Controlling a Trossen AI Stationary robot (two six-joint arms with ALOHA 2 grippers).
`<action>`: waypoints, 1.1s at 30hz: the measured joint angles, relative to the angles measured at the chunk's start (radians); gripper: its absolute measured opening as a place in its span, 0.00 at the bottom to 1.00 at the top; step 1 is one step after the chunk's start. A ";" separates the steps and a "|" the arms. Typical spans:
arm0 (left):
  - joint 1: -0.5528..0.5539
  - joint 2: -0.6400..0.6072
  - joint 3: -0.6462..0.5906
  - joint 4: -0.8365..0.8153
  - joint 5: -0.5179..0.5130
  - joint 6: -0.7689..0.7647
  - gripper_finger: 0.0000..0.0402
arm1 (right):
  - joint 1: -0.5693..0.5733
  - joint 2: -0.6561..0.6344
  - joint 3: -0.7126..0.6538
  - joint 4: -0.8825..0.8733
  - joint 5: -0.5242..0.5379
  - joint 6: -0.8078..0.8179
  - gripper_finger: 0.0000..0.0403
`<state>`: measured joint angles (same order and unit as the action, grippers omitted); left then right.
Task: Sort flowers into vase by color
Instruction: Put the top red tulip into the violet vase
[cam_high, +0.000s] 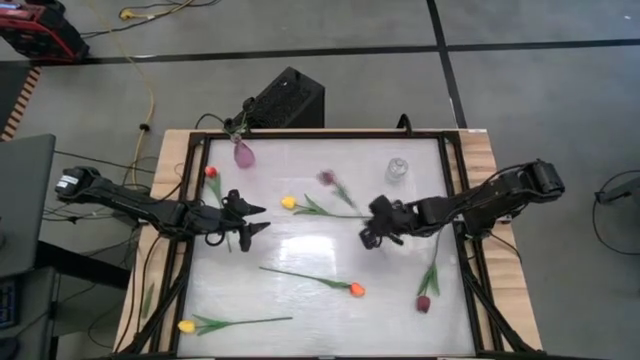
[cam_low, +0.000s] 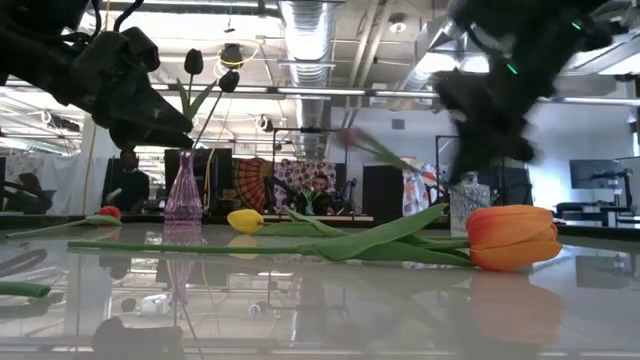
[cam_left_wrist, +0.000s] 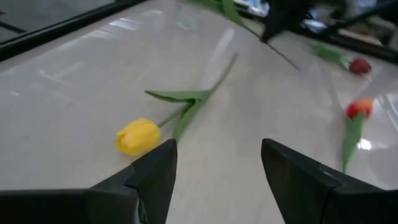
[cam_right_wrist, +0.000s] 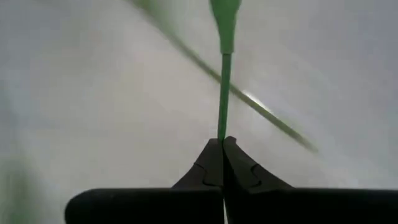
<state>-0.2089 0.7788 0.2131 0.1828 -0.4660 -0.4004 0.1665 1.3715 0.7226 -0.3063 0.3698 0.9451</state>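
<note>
Right end effector (cam_high: 372, 222): mid-table, I'm clamped tight on the maroon tulip's stem (cam_right_wrist: 224, 93).
Maroon tulip (cam_high: 327, 177): head lifted, left of the clear vase (cam_high: 397, 170).
Left end effector (cam_high: 256, 219): fingers apart, facing the yellow tulip (cam_left_wrist: 138, 135).

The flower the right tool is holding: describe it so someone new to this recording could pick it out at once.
Start at the clear glass vase near the table's far right side, then look just left of it. There a maroon tulip trails a thin green stem to the right tool, which is shut on it. The other maroon tulip lies untouched near the front right corner.
</note>
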 joint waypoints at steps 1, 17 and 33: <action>0.000 0.000 0.000 0.000 -0.018 -0.011 0.55 | -0.003 -0.007 0.002 0.093 0.018 -0.070 0.04; 0.000 0.100 0.000 0.408 0.029 -0.012 0.55 | -0.106 0.216 0.020 1.235 -0.248 -0.638 0.04; 0.010 0.365 0.102 0.676 0.117 0.102 0.55 | -0.130 0.451 0.377 1.122 -0.436 -0.737 0.04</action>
<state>-0.1993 1.1440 0.3152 0.8591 -0.3491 -0.2989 0.0364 1.8225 1.0994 0.8160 -0.0665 0.2078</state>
